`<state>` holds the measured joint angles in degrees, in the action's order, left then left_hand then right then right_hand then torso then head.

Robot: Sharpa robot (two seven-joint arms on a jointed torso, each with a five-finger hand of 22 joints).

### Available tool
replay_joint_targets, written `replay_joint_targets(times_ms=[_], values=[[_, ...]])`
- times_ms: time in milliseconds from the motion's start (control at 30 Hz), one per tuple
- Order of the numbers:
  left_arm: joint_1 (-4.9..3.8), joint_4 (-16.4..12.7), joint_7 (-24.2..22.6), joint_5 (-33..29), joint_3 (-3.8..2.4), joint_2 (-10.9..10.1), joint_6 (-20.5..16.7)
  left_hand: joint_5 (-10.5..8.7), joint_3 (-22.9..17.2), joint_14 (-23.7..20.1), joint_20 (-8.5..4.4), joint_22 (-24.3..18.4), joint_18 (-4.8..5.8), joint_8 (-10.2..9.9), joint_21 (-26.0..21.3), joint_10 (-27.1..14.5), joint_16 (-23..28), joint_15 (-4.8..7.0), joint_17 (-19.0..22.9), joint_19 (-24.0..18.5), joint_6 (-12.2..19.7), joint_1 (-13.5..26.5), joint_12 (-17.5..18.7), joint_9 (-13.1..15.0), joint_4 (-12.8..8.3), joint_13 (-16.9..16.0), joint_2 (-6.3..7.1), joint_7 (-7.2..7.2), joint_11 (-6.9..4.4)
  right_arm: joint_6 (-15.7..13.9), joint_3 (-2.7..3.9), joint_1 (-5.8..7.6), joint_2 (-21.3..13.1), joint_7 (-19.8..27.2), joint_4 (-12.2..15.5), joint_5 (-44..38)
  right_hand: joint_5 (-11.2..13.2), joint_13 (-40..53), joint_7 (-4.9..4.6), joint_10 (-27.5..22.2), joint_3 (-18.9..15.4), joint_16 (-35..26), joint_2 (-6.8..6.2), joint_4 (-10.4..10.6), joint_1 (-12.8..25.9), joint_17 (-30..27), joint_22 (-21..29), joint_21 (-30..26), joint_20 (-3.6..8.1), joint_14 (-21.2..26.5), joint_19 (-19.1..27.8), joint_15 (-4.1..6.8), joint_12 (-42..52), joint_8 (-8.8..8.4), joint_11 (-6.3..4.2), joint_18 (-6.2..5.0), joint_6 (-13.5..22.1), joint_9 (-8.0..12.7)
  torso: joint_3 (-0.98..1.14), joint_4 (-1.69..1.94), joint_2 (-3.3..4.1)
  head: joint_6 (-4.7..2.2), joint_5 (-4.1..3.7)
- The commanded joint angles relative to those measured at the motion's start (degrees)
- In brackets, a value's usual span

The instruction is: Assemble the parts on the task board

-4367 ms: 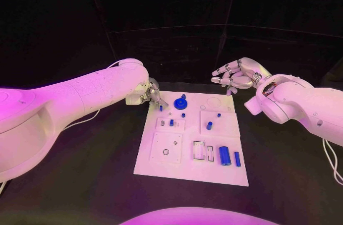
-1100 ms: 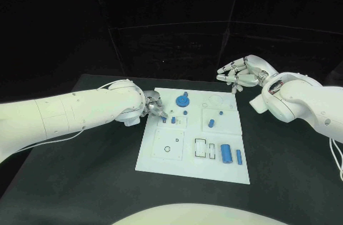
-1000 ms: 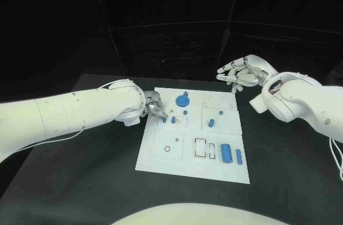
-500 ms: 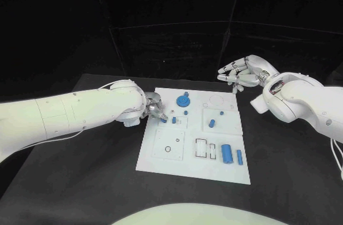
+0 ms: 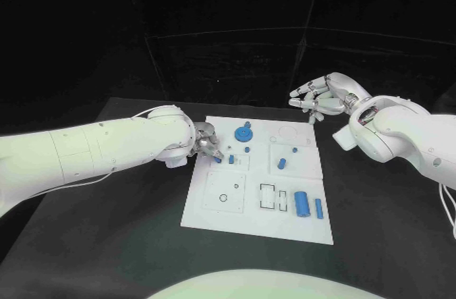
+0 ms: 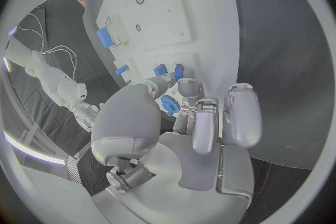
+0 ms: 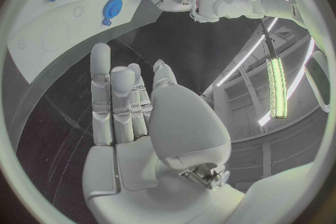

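The white task board [image 5: 228,213] lies in the middle of the table. My left hand [image 5: 204,145] is over its far left part and pinches a small blue peg [image 5: 217,159] just above the board, next to another short peg [image 5: 231,159]. In the left wrist view the peg [image 6: 178,71] sits between my fingertips, with the blue round disc [image 6: 168,105] under the fingers. That disc [image 5: 243,135] stands at the far middle of the board. My right hand [image 5: 318,100] hovers beyond the far right corner, holding nothing, its fingers loosely apart.
On the board's right half lie a blue block [image 5: 281,163], a thick blue cylinder [image 5: 301,205] and a thin blue bar [image 5: 317,209]. Two rectangular slots [image 5: 273,199] and a round hole [image 5: 221,197] are nearer me. Black table [image 5: 105,246] surrounds the board.
Since the oldest frame my left hand has carried the small peg a little nearer along the board's left side. Over the last second it barely moves. The right hand stays put.
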<state>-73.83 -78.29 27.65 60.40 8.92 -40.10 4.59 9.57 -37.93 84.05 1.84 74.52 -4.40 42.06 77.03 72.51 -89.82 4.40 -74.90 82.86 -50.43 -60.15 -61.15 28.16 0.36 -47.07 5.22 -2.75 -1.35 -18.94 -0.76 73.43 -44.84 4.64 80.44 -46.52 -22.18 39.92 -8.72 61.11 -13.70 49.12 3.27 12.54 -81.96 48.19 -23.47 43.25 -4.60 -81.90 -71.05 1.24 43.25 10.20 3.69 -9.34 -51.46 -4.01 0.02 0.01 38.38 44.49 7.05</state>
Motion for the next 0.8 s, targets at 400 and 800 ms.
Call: replay_joint_targets(times_ms=[400,800], values=[[0.28,1.01,0.54,0.14,0.16,1.00,0.79,-0.05,3.71,5.95,-0.70,0.85,0.80,0.29,0.64,0.88,-0.18,0.88,-15.10,0.83,-1.44,3.72,-1.41,-0.54,0.11,-1.19,0.58,0.89,-0.74,0.10,0.03,0.12,0.09,0.29,0.31,-0.09,-0.24,-0.08,0.08,-0.43,-0.16,0.28,-0.12,-0.25,-0.51,0.00,0.07,-0.30,-0.11,-0.09,-0.21,-0.10,0.17,0.24,-0.15,-1.15,-0.02,-0.04,0.02,-0.10,0.03,0.21,-0.19],[0.26,2.26,0.93,0.01,0.15,1.33,0.32,-0.11,9.02,5.95,-0.79,1.42,0.94,0.37,0.95,1.05,-0.18,0.91,-15.10,1.10,-2.18,6.45,-1.99,-0.93,2.98,-1.71,0.43,0.89,-0.74,0.07,0.03,0.12,0.11,0.31,0.41,-0.09,-0.24,-0.10,0.07,-0.44,-0.19,0.22,-0.09,-0.20,-0.48,-0.04,0.12,-0.34,-0.11,-0.08,-0.21,-0.10,0.18,0.25,-0.14,-1.16,-0.01,-0.04,-0.01,0.02,-0.04,0.30,-0.35]])
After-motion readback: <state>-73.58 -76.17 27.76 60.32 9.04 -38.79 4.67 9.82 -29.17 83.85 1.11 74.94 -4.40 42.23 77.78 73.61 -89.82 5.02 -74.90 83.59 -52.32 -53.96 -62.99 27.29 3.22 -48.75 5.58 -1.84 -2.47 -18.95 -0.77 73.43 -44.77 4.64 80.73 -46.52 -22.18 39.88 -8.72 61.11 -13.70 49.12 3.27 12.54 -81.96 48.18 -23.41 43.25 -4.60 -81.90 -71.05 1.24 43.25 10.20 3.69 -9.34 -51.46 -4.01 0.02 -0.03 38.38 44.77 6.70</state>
